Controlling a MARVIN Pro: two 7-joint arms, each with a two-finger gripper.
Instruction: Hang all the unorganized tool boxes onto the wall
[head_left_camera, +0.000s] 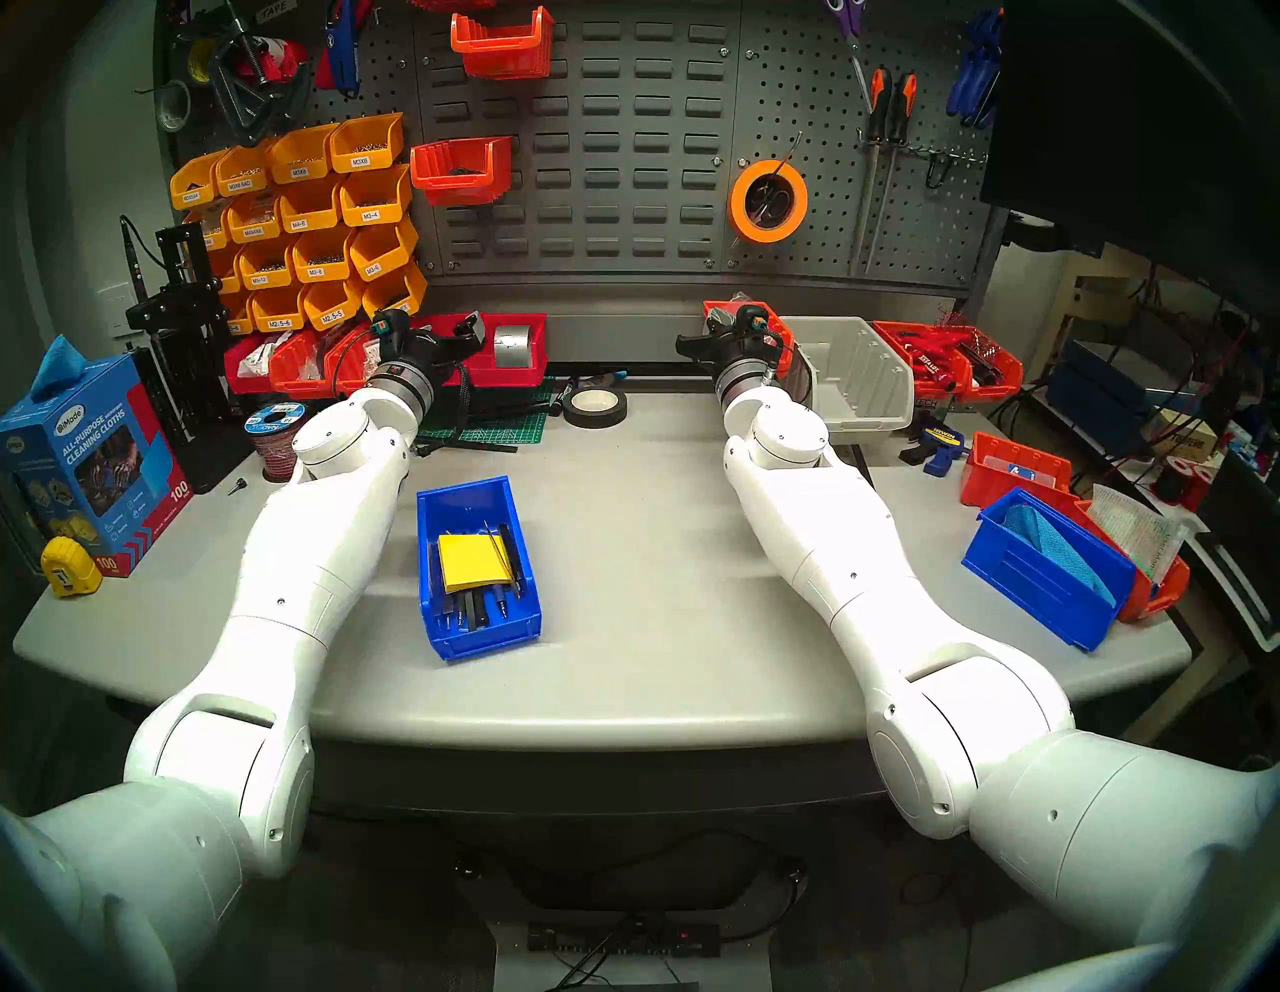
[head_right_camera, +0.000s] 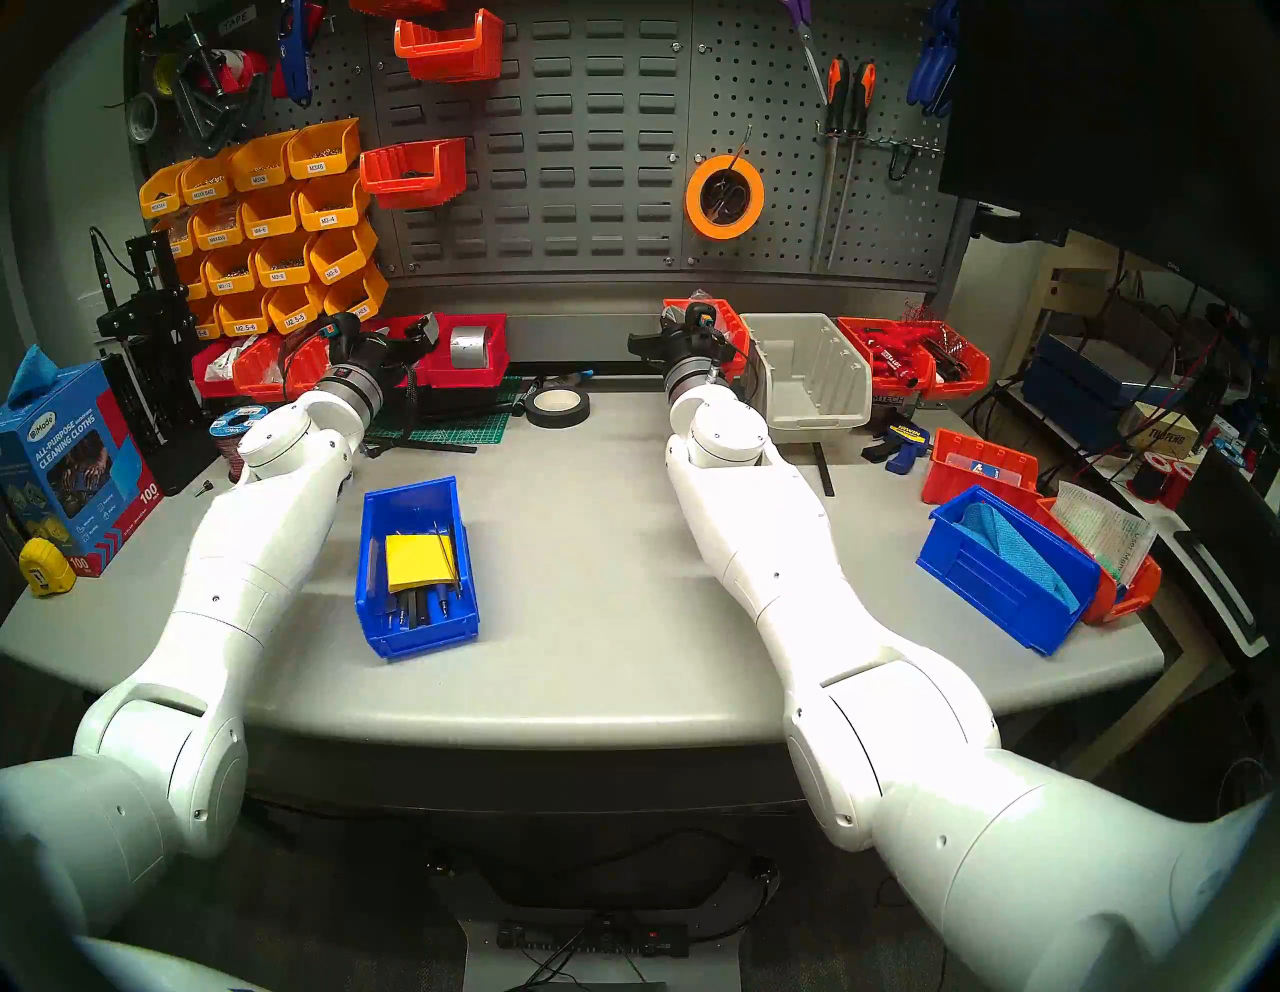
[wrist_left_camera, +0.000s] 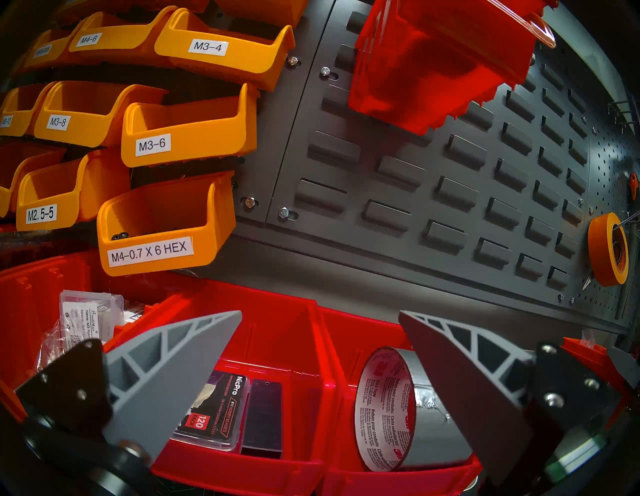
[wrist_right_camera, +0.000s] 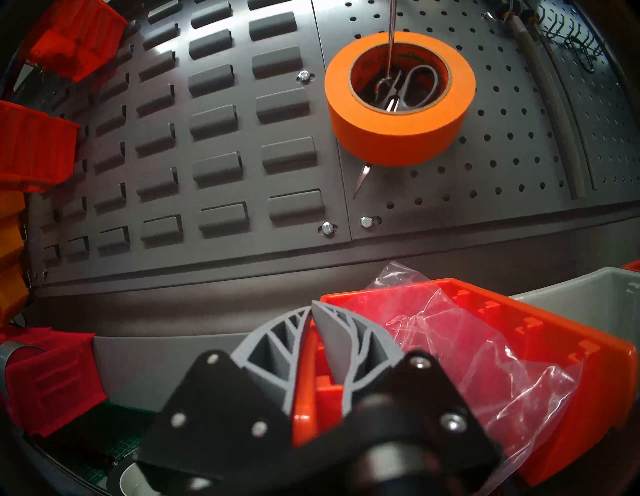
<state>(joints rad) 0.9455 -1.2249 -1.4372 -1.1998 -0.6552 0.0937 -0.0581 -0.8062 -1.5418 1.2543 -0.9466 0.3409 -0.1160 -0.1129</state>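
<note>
A blue tool box (head_left_camera: 478, 568) with a yellow notepad and pens sits on the table between my arms. A second blue tool box (head_left_camera: 1046, 575), with a blue cloth in it, lies at the right edge beside red-orange ones (head_left_camera: 1015, 464). My right gripper (wrist_right_camera: 311, 304) is shut on the left wall of a red-orange tool box (wrist_right_camera: 519, 346) holding clear plastic, at the foot of the wall (wrist_right_camera: 207, 138). My left gripper (wrist_left_camera: 320, 313) is open above red bins (wrist_left_camera: 277, 346) at the back left. At least three red-orange tool boxes (head_left_camera: 502, 41) (head_left_camera: 460, 170) hang on the wall (head_left_camera: 609, 173).
Small yellow-orange labelled bins (head_left_camera: 305, 228) fill the wall's left side. An orange tape roll (head_left_camera: 767, 201) and hand tools hang on the right pegboard. A grey bin (head_left_camera: 859, 374), a black tape roll (head_left_camera: 594, 407), a cloth box (head_left_camera: 90, 471) and a tape measure (head_left_camera: 69, 564) stand around the table.
</note>
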